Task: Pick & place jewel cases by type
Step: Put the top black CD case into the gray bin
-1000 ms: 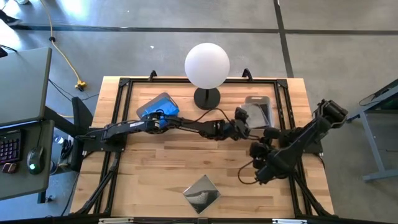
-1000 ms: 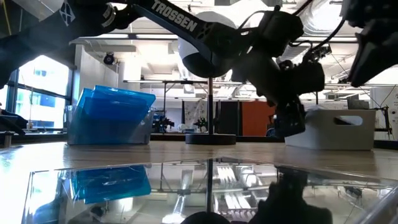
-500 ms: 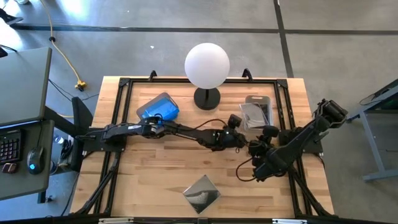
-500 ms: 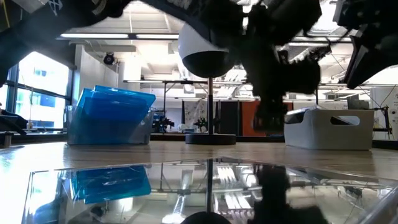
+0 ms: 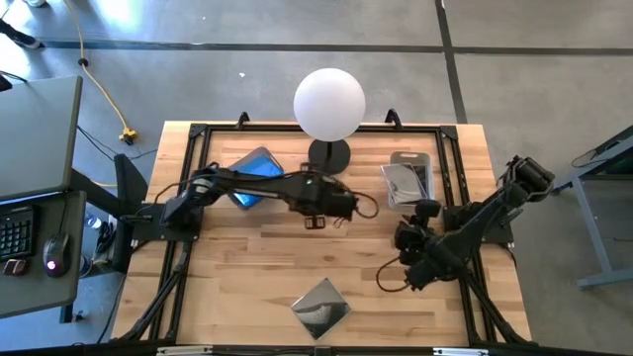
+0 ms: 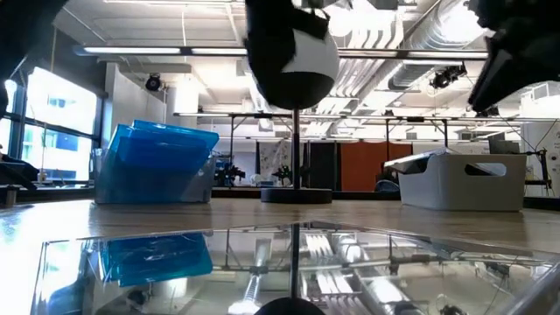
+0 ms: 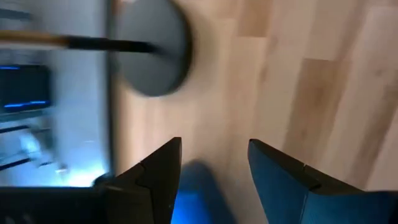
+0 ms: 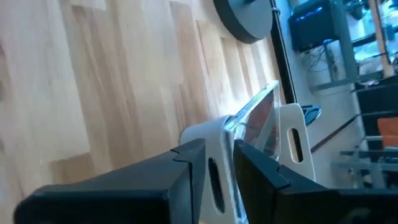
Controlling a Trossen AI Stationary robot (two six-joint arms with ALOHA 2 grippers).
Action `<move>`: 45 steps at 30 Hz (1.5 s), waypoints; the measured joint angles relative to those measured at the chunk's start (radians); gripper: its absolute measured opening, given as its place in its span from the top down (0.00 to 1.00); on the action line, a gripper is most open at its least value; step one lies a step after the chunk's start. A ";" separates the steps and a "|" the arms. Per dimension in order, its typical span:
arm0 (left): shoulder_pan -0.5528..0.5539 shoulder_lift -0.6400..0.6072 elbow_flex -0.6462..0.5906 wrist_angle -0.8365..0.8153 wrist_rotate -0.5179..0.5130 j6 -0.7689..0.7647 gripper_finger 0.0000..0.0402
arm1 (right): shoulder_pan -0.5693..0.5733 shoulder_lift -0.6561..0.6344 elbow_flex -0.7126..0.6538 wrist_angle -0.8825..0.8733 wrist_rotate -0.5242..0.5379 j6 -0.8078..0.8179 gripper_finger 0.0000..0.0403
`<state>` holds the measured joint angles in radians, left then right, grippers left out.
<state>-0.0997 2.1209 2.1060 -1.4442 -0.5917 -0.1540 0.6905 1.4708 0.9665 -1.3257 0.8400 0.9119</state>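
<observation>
Left end effector [image 5: 315, 222] is seen over the middle of the wooden worktop [image 5: 247, 277], just in front of the lamp base [image 5: 329, 154]; in the left wrist view its fingers [image 7: 155, 180] stand apart with bare wood between them, nothing held. Right end effector [image 5: 404, 235] is positioned near the right side, just in front of the white bin [image 5: 409, 179]; in the right wrist view its fingers [image 8: 186, 163] are set with only a narrow gap, nothing visibly gripped. Dark jewel cases [image 5: 404, 184] are seen leaning in the white bin. Blue jewel cases [image 6: 162, 149] are stacked tilted in the clear bin [image 6: 149, 185] at the rear left. One dark jewel case [image 5: 321, 308] is left flat on the worktop at the front centre, well apart from both end effectors. The white globe lamp [image 5: 329, 104] is placed at the rear centre, between the two bins.
</observation>
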 joint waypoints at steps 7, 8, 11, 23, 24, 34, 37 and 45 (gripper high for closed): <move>-0.112 -0.141 -0.041 -0.119 -0.231 -0.227 0.55 | -0.120 -0.160 0.000 0.118 0.022 -0.237 0.88; -0.128 -0.169 -0.063 -0.135 -0.226 -0.241 0.55 | -0.134 -0.189 0.000 0.128 0.034 -0.270 0.89; -0.167 -0.252 -0.150 -0.119 -0.251 -0.345 0.55 | -0.177 -0.272 0.000 0.186 0.027 -0.364 0.93; -0.294 -0.535 -0.710 -0.032 -0.246 -0.803 0.55 | -0.542 -0.323 0.001 0.587 -0.364 -0.931 1.00; -0.306 -0.540 -0.742 -0.013 -0.246 -0.829 0.55 | -0.589 -0.310 0.001 0.616 -0.419 -0.966 1.00; -0.436 -0.546 -0.904 0.219 -0.178 -0.933 0.55 | -1.007 -0.072 0.001 0.712 -0.746 -1.053 1.00; -0.459 -0.546 -0.909 0.224 -0.177 -0.955 0.55 | -1.075 0.013 0.001 0.700 -0.716 -1.069 1.00; -0.479 -0.546 -0.908 0.222 -0.177 -0.962 0.55 | -1.151 0.048 0.001 0.527 -0.523 -0.974 1.00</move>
<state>-0.5784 1.5745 1.1976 -1.2221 -0.7688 -1.1164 -0.4606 1.5190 0.9676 -0.7985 0.3174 -0.0621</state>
